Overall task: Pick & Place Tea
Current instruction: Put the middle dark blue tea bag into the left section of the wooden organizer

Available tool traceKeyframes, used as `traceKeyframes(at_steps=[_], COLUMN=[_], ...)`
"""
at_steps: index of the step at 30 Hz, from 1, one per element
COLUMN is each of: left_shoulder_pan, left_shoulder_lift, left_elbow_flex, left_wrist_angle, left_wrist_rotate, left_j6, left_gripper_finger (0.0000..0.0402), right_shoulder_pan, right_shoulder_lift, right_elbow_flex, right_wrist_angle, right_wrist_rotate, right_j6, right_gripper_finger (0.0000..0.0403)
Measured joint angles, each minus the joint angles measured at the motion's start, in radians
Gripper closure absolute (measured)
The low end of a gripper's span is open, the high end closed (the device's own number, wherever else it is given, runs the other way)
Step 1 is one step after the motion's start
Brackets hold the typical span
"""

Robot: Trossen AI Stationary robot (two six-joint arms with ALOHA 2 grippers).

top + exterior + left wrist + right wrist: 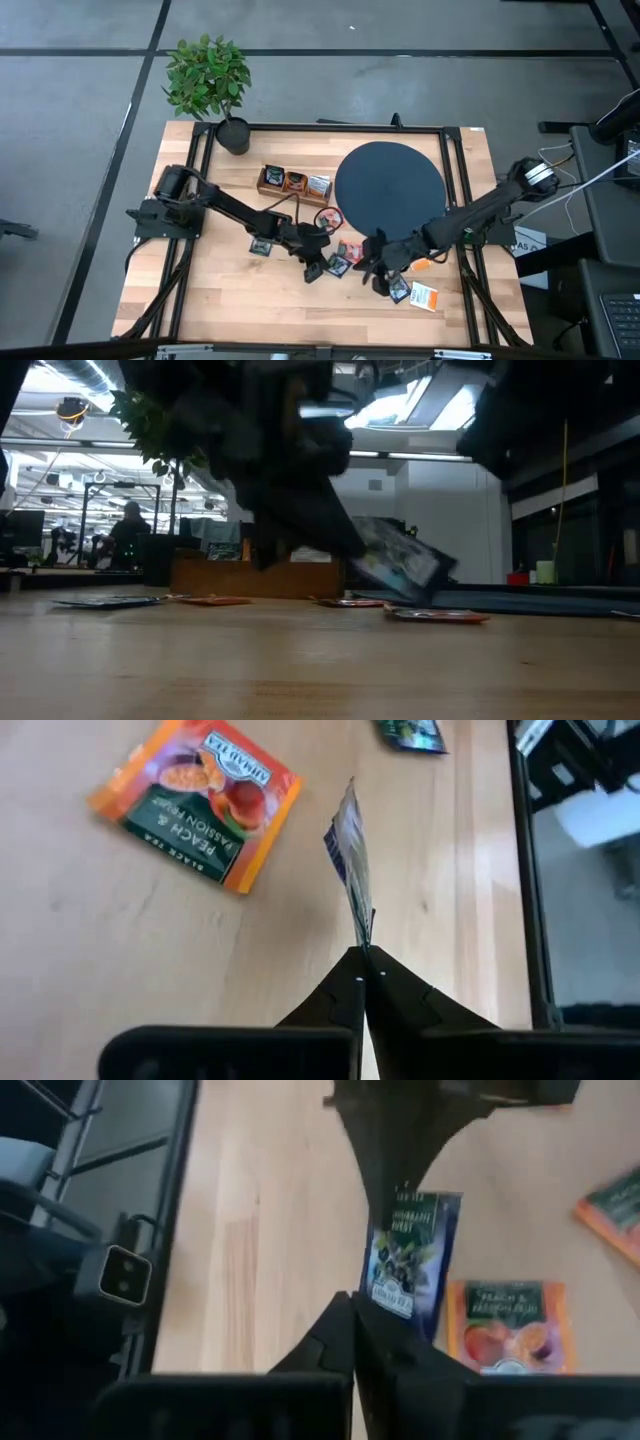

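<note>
Several tea sachets lie flat on the wooden table (230,300), among them a peach one (200,800) and an orange-and-white one (425,297). My left gripper (316,270) (365,955) is shut on a blue-and-white sachet (350,850) seen edge-on. My right gripper (380,283) (355,1305), close beside it, is shut on nothing. In the low view one sachet (400,560) hangs tilted just above the table under my left gripper. My left gripper pinches the blue-and-white sachet by its near edge (362,925) between the two fingertips. The fingers slant down toward the table. The sachet sticks out beyond them on edge, clear of the table. My right gripper holds nothing between its two fingers. They slant down from the table's right side. Past the fingertips is the sachet that my left gripper holds, its printed face showing, lifted off the wood.
A long wooden tray (293,183) with sachets in its compartments stands behind the grippers, beside a big black disc (390,185). A potted plant (210,80) sits at the far left corner. A peach sachet (505,1325) lies under the right gripper.
</note>
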Motion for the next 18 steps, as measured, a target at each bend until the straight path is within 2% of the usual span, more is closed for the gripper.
traceKeyframes(at_steps=[4,10,18], left_shoulder_pan=[0.013,0.055,0.144], left_shoulder_lift=[-0.108,-0.293,-0.534], left_elbow_flex=[0.000,0.000,0.000], left_wrist_angle=[-0.190,-0.478,-0.835], left_wrist_rotate=[0.000,-0.027,-0.161], left_j6=[0.091,0.207,0.372], left_gripper_finger=[0.0398,0.0398,0.0398], right_shoulder_pan=[0.005,0.004,0.001], right_shoulder_lift=[-0.056,-0.082,-0.086], right_elbow_flex=[-0.060,-0.193,-0.296], right_wrist_angle=[0.065,0.266,0.468], right_wrist_rotate=[0.012,0.028,0.207], right_j6=[-0.068,-0.064,-0.093], right_gripper_finger=[0.0401,0.0400,0.0400])
